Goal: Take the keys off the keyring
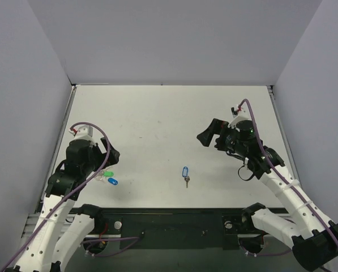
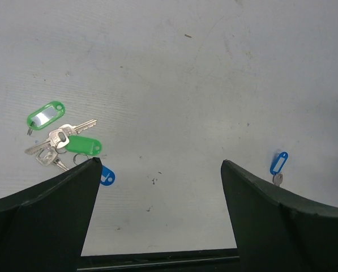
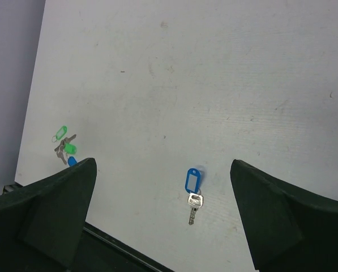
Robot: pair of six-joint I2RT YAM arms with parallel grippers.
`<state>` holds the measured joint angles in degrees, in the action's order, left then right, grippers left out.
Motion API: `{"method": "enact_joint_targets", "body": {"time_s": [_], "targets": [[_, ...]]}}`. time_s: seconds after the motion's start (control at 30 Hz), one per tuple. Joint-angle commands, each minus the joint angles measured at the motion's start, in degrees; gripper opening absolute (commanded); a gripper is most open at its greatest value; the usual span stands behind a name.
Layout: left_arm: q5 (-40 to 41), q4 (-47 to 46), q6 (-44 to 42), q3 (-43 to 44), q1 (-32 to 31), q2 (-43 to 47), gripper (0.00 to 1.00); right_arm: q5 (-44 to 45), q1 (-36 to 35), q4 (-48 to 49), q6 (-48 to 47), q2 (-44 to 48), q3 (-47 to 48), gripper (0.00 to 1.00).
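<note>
The keyring, a light-blue oval tag [image 1: 184,170] with a pale centre, lies flat near the table's front middle. A small silver key [image 1: 187,182] hangs from its near end. Both show in the right wrist view, tag [image 3: 192,180] and key [image 3: 194,204], and at the right edge of the left wrist view, tag [image 2: 278,162]. My right gripper [image 1: 209,135] is open and empty, raised to the right of and beyond the tag. My left gripper [image 1: 107,164] is open and empty at the left, well apart from the tag.
A bunch of green tags [image 2: 46,114], a dark blue tag [image 2: 106,177] and several silver keys [image 2: 55,141] lies at the left, just by my left gripper; it shows in the top view [image 1: 108,177] too. The black base rail [image 1: 174,218] runs along the table's near edge.
</note>
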<state>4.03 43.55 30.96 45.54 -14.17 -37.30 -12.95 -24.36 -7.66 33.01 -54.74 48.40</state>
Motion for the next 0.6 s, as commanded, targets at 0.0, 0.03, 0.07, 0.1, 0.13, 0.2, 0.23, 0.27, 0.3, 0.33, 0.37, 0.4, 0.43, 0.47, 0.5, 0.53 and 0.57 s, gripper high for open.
{"method": "enact_joint_targets", "body": {"time_s": [0.0,0.03,0.07,0.1,0.13,0.2,0.23,0.27,0.3,0.33,0.37,0.4,0.43,0.47,0.5,0.53,0.57], "targets": [[1.5,-0.4,-0.5,2.4,-0.2,-0.6,0.97,2.5,0.1,-4.8,-1.5,1.0,1.7,1.0],[1.9,0.2,-0.6,2.6,-0.2,-1.0,0.97,1.3,0.0,-6.2,-3.3,1.2,1.8,1.0],[2.5,0.3,-0.5,2.7,-0.2,-1.3,0.97,0.7,0.0,-6.7,-4.2,1.6,1.8,1.0],[2.3,0.6,-0.5,3.1,-0.3,-2.2,0.97,-0.3,0.0,-7.6,-5.8,1.8,1.8,1.0],[2.1,0.7,-0.5,3.2,-0.5,-2.8,0.97,-0.8,0.0,-8.2,-6.6,2.4,2.0,1.0],[3.7,1.5,0.1,3.6,-2.1,-4.3,0.97,-0.4,0.0,-9.6,-6.7,3.1,1.6,1.0],[3.9,1.8,0.2,3.8,-3.3,-5.2,0.97,0.4,0.0,-10.1,-6.2,3.6,1.5,1.0],[3.4,1.6,0.0,3.8,-3.8,-5.8,0.97,0.7,0.0,-10.9,-5.9,3.9,1.3,1.0],[2.2,1.1,-0.2,3.6,-4.5,-6.6,0.97,1.2,0.0,-11.5,-5.6,4.3,1.3,1.0],[1.4,0.8,-0.5,3.3,-4.7,-7.3,0.97,1.8,0.0,-12.7,-5.5,4.6,1.4,1.0],[0.1,0.1,-0.4,3.0,-4.7,-8.8,0.97,2.7,0.0,-13.2,-5.4,4.8,1.4,1.0],[-0.7,-0.1,-0.3,2.8,-4.8,-10.0,0.97,3.7,0.0,-14.5,-5.3,5.3,1.4,1.0],[-2.9,-2.4,-0.5,1.8,-4.8,-10.2,0.97,5.2,0.1,-15.0,-4.6,5.4,1.4,1.0],[-4.0,-4.0,-0.5,1.2,-4.8,-10.5,0.97,5.7,0.1,-16.1,-4.3,5.7,1.4,1.0],[-5.5,-6.3,0.9,-0.2,-4.8,-10.4,0.97,5.8,0.2,-16.5,-3.9,6.0,1.5,1.0],[-5.9,-7.3,1.1,-0.7,-4.7,-10.7,0.98,6.0,0.2,-17.6,-3.1,6.2,1.4,1.0],[-6.2,-8.6,1.4,-1.1,-4.6,-11.1,0.98,6.7,0.3,-18.3,-2.6,6.2,1.8,1.0]]}}
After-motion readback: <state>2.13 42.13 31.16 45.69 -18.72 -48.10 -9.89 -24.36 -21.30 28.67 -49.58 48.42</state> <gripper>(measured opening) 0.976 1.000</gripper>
